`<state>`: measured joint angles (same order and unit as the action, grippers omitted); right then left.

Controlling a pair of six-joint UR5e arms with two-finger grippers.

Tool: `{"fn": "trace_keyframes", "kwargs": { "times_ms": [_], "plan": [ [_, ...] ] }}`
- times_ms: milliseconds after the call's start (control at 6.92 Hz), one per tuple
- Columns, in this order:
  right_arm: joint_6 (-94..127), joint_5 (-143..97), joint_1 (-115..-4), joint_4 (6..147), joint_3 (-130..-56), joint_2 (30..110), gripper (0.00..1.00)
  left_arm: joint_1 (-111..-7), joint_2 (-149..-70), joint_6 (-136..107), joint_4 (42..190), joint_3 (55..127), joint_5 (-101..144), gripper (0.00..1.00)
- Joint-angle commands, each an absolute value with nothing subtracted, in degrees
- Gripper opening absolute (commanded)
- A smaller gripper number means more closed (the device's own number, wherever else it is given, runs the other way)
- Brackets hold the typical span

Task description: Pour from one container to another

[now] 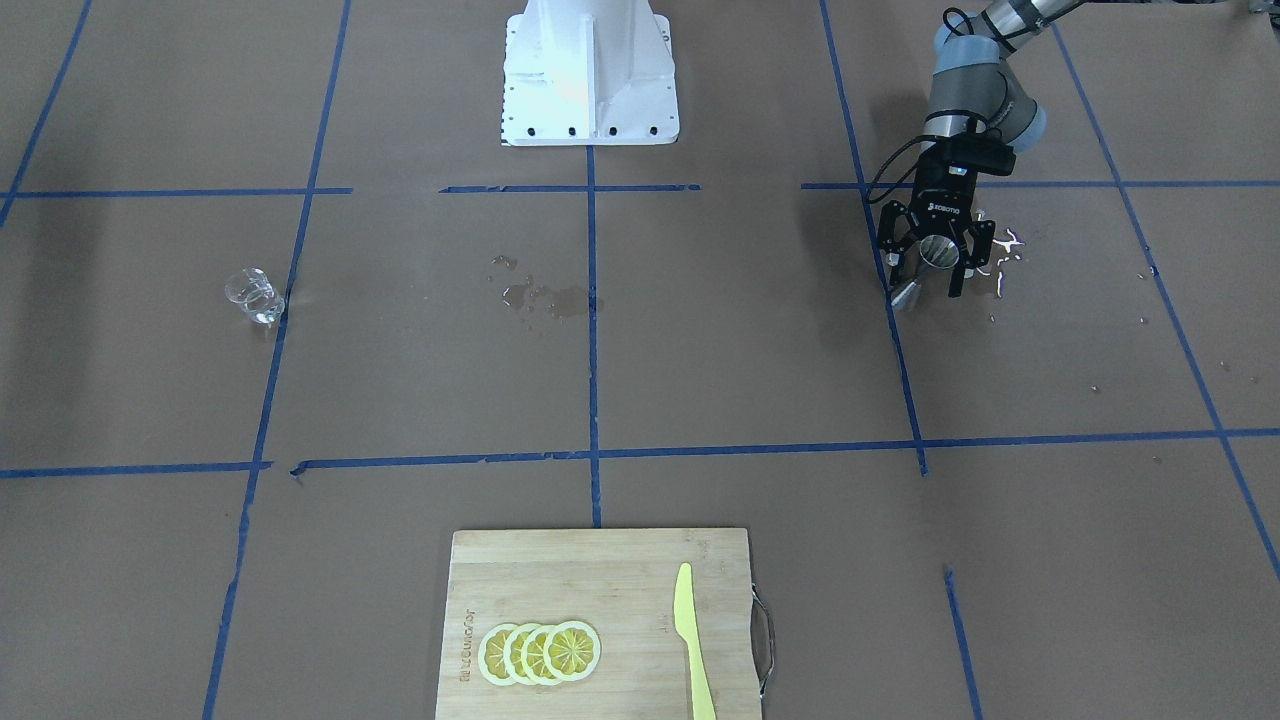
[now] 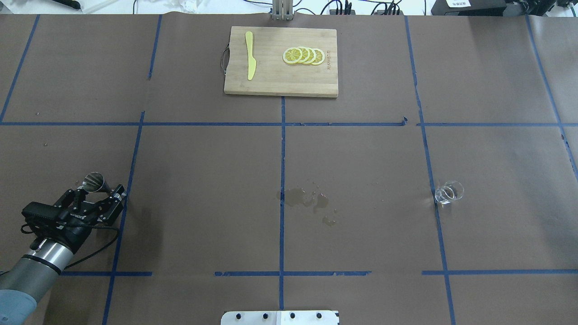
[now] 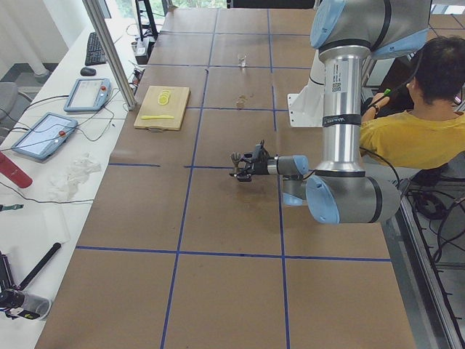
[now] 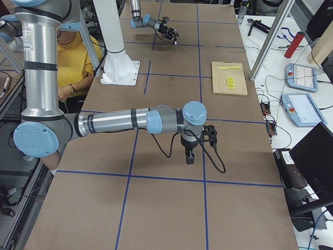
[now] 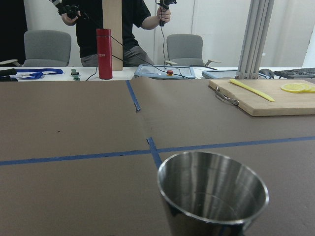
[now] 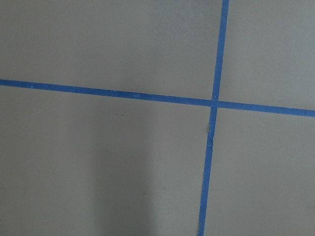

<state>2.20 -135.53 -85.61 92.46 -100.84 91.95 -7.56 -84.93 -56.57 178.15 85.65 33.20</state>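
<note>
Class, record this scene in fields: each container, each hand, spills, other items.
Steel jigger: between left hand's open fingers, robot's left side
Glass cup: on table, robot's right side, no hand near
Right hand: above table; open
Spill: wet patch at table centre
Other: cutting board with lemon slices, yellow knife

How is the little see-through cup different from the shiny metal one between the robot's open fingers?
The glass cup is clear and rounded; the steel jigger is shiny metal, pinched in the middle like an hourglass. The glass cup sits alone on the table, with nothing touching it; the steel jigger is between the left gripper's open fingers. Both are small, with open tops.
</note>
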Motion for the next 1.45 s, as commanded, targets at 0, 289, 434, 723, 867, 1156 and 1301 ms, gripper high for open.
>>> {"fn": "trace_keyframes", "kwargs": {
  "times_ms": [0,289,434,723,867,1156,1301],
  "plan": [
    [2.2,-135.5,-85.6,92.5,-100.8,91.8,1.00,-7.6,-85.1,-56.1,178.3,85.6,34.3,0.33],
    [2.2,-135.5,-85.6,92.5,-100.9,91.7,1.00,-8.0,-84.7,-55.9,181.1,86.4,36.7,0.00],
    [2.2,-135.5,-85.6,92.5,-101.4,91.7,1.00,-8.3,-84.1,-55.1,184.6,86.4,40.7,0.00],
    [2.2,-135.4,-86.0,92.5,-101.8,91.8,1.00,-10.9,-84.1,-47.0,184.9,89.2,40.8,0.00],
    [2.2,-135.3,-86.2,92.5,-102.5,92.0,1.00,-12.1,-84.5,-41.8,184.9,90.4,41.0,0.00],
    [2.9,-134.8,-86.5,92.5,-104.3,91.3,1.00,-13.6,-83.7,-40.7,185.0,97.4,41.0,0.00],
    [2.8,-135.0,-86.5,92.5,-105.1,91.1,1.00,-13.6,-83.8,-40.6,186.0,99.0,41.0,0.00]
  ]
}}
